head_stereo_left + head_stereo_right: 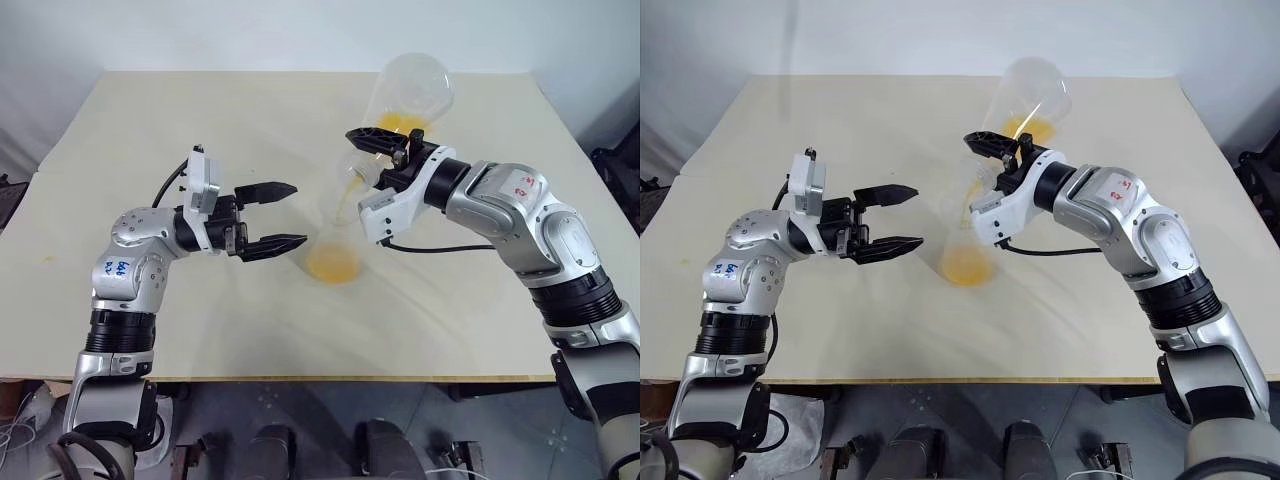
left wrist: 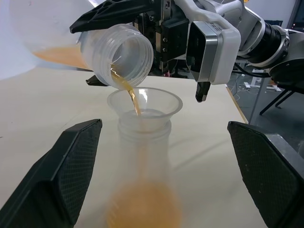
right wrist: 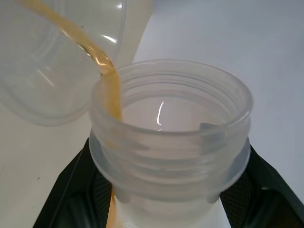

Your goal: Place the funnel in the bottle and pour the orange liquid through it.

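Stage: pouring is judged to be under way; the funnel is already seated and liquid is passing through it.
Funnel (image 2: 145, 102): found seated in the neck of the bottle, cone upward, so that the stream is caught and led into the narrow opening.
Bottle (image 2: 144, 175): stood upright on the table (image 1: 150, 120), between the two grippers. A pool of orange liquid (image 1: 333, 265) has been collected at its base.
Pouring flask (image 1: 405, 100): a long-necked clear flask is held tilted, belly raised and mouth lowered just above the funnel rim, so that the contents run out by gravity. Some orange liquid is seen remaining in the raised belly.
Stream: a thin orange thread is seen leaving the lower lip of the flask mouth and landing inside the funnel cone, not on the table.
Right gripper (image 1: 385, 150): fingers clenched round the neck of the pouring flask, a hold by which the tilt can be governed closely.
Left gripper (image 1: 285, 215): fingers spread wide and holding nothing, placed level just beside the bottle on its left; it is judged to be kept ready to steady the bottle.
Risk: the bottle is unsupported and the funnel loose; an off-centre stream could cause a spill.
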`<state>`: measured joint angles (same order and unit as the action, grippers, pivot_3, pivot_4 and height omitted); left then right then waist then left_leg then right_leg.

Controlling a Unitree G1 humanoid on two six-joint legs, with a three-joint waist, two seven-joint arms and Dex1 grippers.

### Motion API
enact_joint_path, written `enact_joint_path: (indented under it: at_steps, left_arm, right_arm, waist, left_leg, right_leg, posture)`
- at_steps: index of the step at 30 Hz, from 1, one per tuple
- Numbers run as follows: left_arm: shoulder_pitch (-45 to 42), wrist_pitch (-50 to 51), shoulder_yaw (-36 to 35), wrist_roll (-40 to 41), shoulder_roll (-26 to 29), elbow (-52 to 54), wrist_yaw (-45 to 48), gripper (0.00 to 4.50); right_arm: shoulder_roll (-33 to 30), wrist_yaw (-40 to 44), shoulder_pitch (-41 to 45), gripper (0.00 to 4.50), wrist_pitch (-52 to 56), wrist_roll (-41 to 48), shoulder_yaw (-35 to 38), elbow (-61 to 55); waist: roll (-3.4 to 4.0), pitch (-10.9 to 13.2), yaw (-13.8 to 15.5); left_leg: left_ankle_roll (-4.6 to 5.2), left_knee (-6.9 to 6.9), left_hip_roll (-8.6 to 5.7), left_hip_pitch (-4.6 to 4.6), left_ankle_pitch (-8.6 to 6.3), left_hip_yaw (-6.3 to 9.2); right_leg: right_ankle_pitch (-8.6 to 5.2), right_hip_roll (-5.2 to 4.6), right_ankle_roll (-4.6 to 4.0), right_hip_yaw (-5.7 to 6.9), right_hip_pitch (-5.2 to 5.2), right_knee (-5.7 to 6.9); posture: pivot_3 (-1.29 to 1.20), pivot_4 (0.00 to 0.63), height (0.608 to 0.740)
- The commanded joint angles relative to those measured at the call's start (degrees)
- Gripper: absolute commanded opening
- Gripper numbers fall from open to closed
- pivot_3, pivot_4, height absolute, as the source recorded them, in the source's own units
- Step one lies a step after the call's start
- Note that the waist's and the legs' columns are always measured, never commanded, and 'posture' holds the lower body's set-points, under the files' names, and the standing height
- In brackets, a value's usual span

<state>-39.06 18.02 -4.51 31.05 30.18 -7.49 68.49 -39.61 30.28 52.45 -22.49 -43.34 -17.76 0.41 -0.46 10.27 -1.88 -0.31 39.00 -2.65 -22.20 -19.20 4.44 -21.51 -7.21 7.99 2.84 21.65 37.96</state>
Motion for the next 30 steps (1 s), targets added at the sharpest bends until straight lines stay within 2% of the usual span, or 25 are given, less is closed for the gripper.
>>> enact_joint_path:
  at_steps: [1, 30]
  left_arm:
    - [-1.39, -1.21, -0.34, -0.20, 0.64, 0.56, 0.37, 4.50]
    - [-1.72, -1.63, -0.30, -0.41, 0.58, 0.25, 0.36, 4.50]
  right_arm:
    - [-0.80, -1.36, 1.36, 2.49, -0.30, 0.63, 2.30, -1.07]
    - [-1.45, -2.18, 2.29, 2.49, -1.69, 0.15, 2.24, -0.24]
  waist:
    - [0.00, 0.00, 0.00]
    - [0.00, 0.00, 0.01]
  left_leg:
    - [0.00, 0.00, 0.00, 0.00, 0.00, 0.00]
    - [0.00, 0.00, 0.00, 0.00, 0.00, 0.00]
  right_leg:
    - [0.00, 0.00, 0.00, 0.00, 0.00, 0.00]
    - [0.00, 0.00, 0.00, 0.00, 0.00, 0.00]
  posture:
    - [0.00, 0.150, 0.740]
    - [0.00, 0.150, 0.740]
